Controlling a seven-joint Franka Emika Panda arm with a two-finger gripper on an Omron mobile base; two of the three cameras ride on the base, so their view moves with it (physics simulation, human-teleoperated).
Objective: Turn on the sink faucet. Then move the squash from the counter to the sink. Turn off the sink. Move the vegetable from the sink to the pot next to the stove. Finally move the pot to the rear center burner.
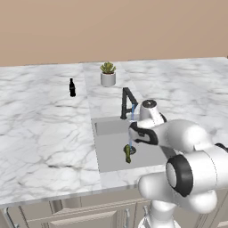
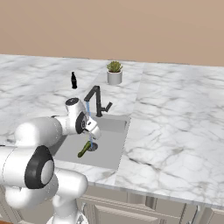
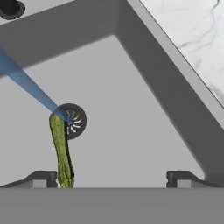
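The long green squash [image 3: 61, 148] lies on the floor of the grey sink [image 3: 140, 131], one end by the round drain [image 3: 75, 120]. From the black faucet [image 1: 127, 101] [image 2: 96, 99] a blue stream of water [image 3: 30, 83] runs down onto the drain. My gripper [image 3: 111, 178] hangs open over the basin, a little above the squash [image 1: 128, 153] [image 2: 84, 149], its two fingertips wide apart and nothing between them. The squash lies beside the left fingertip [image 3: 43, 177]. From the base cameras the gripper [image 1: 132, 133] [image 2: 93, 132] is just below the spout.
A small potted plant [image 1: 107, 75] [image 2: 114, 73] stands behind the sink, and a black bottle [image 1: 72, 87] [image 2: 74, 80] to its left. Marble counter [image 1: 40, 133] [image 2: 175, 127] spreads on both sides. The sink's walls [image 3: 175, 100] rise close to the right of the hand.
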